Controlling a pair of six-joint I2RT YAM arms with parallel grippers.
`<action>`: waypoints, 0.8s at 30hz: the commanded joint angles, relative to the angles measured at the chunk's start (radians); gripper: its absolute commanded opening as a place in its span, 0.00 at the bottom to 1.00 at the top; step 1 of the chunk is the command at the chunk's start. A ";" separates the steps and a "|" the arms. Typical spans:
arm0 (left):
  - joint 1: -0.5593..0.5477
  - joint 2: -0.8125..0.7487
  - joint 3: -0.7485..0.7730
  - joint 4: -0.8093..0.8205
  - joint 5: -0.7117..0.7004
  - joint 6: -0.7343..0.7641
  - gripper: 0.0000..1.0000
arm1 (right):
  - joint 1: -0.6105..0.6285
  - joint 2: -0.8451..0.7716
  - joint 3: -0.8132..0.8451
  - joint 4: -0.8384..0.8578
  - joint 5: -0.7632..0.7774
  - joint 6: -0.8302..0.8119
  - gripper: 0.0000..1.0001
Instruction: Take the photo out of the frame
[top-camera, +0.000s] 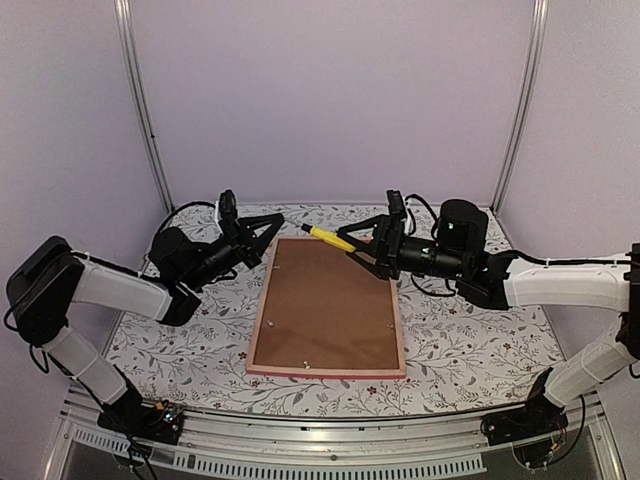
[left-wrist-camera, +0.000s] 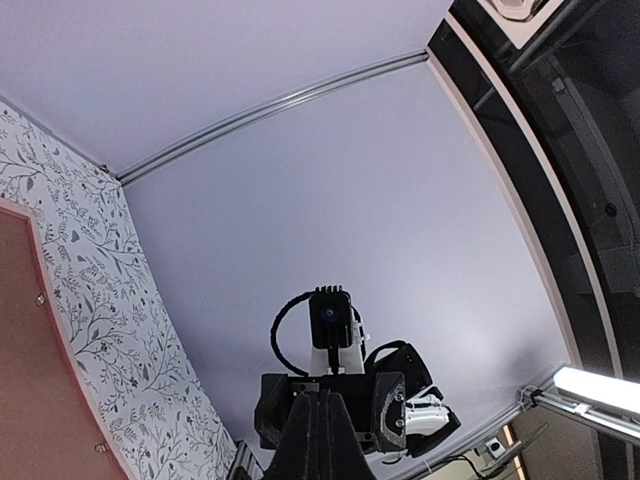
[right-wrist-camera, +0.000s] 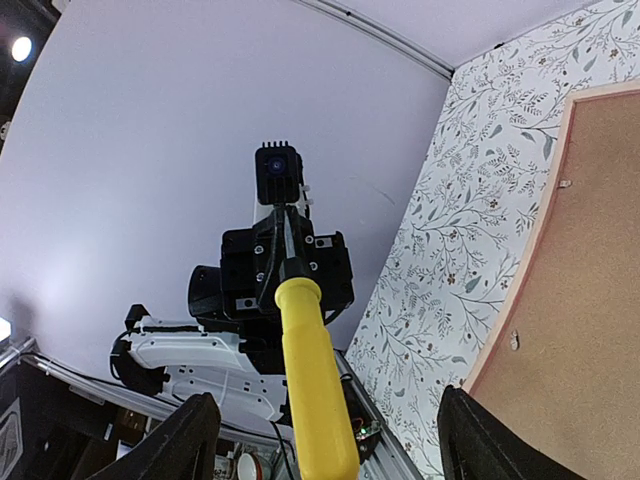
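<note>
At the centre of the top view, the frame (top-camera: 327, 371) lies face down on the floral cloth (top-camera: 450, 350). Its pink border runs around the brown backing board (top-camera: 330, 305), and the small tabs (top-camera: 272, 322) along the board's edges look seated. The photo is not visible in any view; I judge it lies under that board, so the task looks barely begun. The tabs have to be freed and the board lifted before the sheet can come out.

Near the frame's upper left corner, the left gripper (top-camera: 277, 219) has its fingers pressed together on the tip of a tool's shaft and points towards the frame's upper edge. At the upper right corner, the right gripper (top-camera: 362, 240) has its fingers (right-wrist-camera: 190, 440) spread wide. The tool's yellow handle (top-camera: 332, 239) stands between them and touches neither finger where they show. The left gripper holds it up.

Both grippers crowd the upper edge of the frame, with the tool slanting across the gap between them. The frame's lower half and its long sides are open, with bare cloth all round. The lower edge sits near the table's front rail, and pale walls close off the upper part of the view.
</note>
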 joint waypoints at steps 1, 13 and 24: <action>-0.035 -0.042 -0.015 0.025 -0.113 0.047 0.00 | 0.018 0.026 0.036 0.119 0.070 0.066 0.76; -0.057 -0.062 -0.013 -0.012 -0.145 0.079 0.00 | 0.021 0.078 0.088 0.137 0.043 0.106 0.65; -0.073 -0.069 -0.021 -0.021 -0.170 0.097 0.00 | 0.026 0.105 0.114 0.151 0.038 0.128 0.51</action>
